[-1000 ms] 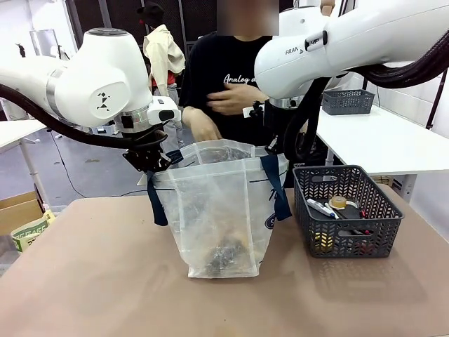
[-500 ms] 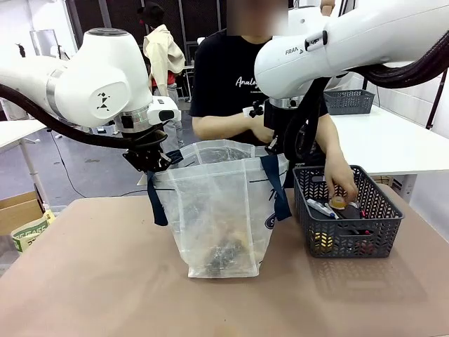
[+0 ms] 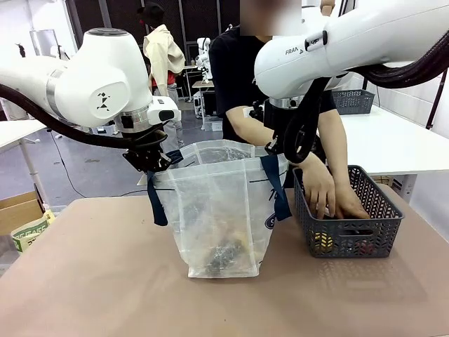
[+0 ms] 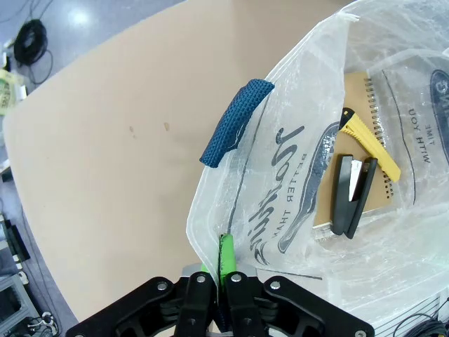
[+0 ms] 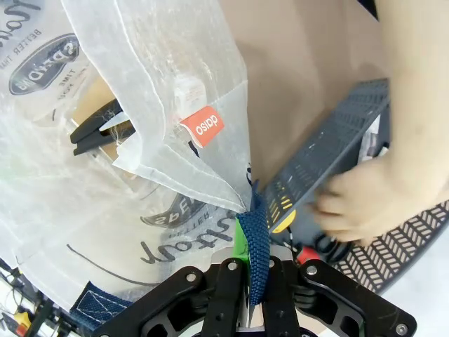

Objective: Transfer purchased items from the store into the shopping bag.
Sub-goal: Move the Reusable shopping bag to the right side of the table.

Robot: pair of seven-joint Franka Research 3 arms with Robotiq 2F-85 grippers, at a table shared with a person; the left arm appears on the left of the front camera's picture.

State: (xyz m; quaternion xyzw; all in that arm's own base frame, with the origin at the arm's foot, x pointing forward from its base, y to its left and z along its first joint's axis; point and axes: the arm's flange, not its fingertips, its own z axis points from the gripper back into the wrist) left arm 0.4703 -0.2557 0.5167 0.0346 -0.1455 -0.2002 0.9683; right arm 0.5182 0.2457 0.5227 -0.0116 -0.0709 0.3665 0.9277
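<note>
The translucent shopping bag (image 3: 221, 210) stands upright mid-table, held open by both arms. My left gripper (image 3: 156, 163) is shut on the bag's left rim (image 4: 217, 242), beside a navy handle (image 4: 231, 119). My right gripper (image 3: 275, 149) is shut on the bag's right rim at the navy strap (image 5: 256, 246). Inside the bag lie purchased items: a brown spiral notebook (image 4: 365, 140), a yellow utility knife (image 4: 368, 144) and a black stapler (image 4: 351, 193). The person's hands (image 3: 330, 193) reach into the dark grey basket (image 3: 347, 239), where more items lie.
A second grey basket (image 3: 349, 102) sits on a white table at the back right. A cardboard box (image 3: 17, 207) and a green-printed package (image 3: 28, 232) are off the table's left edge. Bare tabletop (image 3: 105, 281) lies in front of the bag.
The person has stepped to the right and both hands have gone down into the dark grey basket. Both arms and the bag have not moved.
</note>
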